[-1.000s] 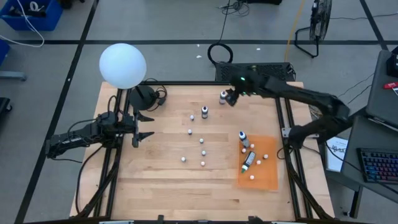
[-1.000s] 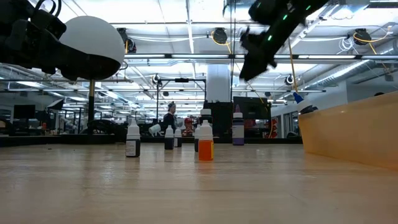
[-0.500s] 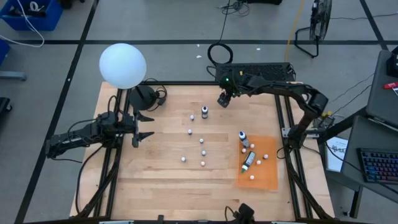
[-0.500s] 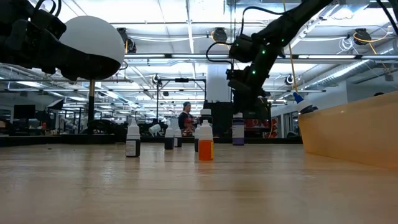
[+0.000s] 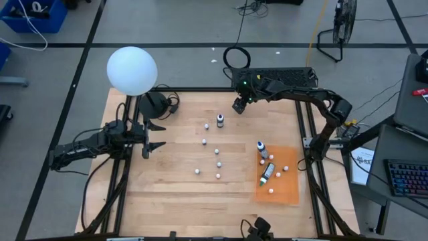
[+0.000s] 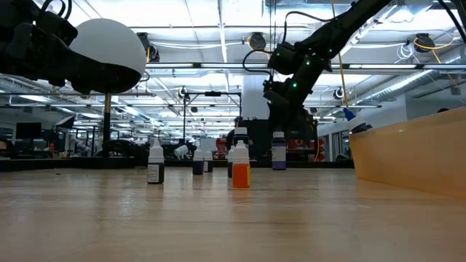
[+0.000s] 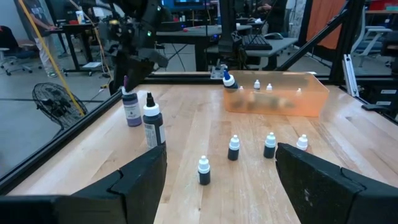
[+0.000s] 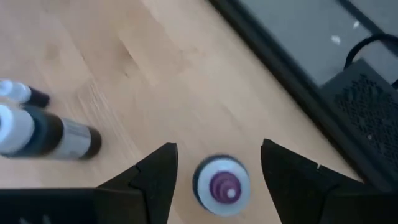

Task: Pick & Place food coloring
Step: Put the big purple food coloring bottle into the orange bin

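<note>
The food coloring is a set of tiny bottles standing on the wooden table. A purple-topped bottle (image 8: 222,185) stands near the far edge. My right gripper (image 8: 217,150) hangs just above it, open and slanting down, with one finger on each side of the cap and a gap to each. A dark bottle with a white top (image 5: 220,121) and several small ones (image 5: 217,163) stand mid-table. More bottles lie or stand in the orange tray (image 5: 289,191). My left gripper (image 5: 148,138) waits open at the table's left side.
A white globe lamp (image 5: 132,69) and a black base (image 5: 155,104) stand at the far left corner. The dark frame rail (image 8: 292,81) runs along the far edge right behind the purple-topped bottle. An orange small bottle (image 6: 240,167) stands nearest the low camera.
My right gripper has come down and slightly toward the table's left, from high above the far edge to just over the purple-topped bottle, tipping more steeply downward. The bottles have stayed in place.
</note>
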{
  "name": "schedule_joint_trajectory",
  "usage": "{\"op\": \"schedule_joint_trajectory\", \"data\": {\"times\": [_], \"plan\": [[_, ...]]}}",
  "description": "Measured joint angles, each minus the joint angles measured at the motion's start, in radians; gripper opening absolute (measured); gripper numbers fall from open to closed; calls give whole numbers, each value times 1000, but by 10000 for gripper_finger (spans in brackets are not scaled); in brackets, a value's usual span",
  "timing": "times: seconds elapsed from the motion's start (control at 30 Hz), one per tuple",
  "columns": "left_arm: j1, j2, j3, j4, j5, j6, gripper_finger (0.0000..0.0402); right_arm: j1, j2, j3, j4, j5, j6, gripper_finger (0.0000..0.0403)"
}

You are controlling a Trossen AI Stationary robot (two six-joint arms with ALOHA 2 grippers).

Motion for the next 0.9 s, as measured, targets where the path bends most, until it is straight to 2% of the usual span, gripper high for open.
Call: {"op": "schedule_joint_trajectory", "data": {"times": [0.3,0.9], "plan": [[0,0,0,0,0,0,299,0,-15,0,-83,3,5,212],[0,0,0,0,0,0,299,-4,-3,-4,-75,6,7,212]]}}
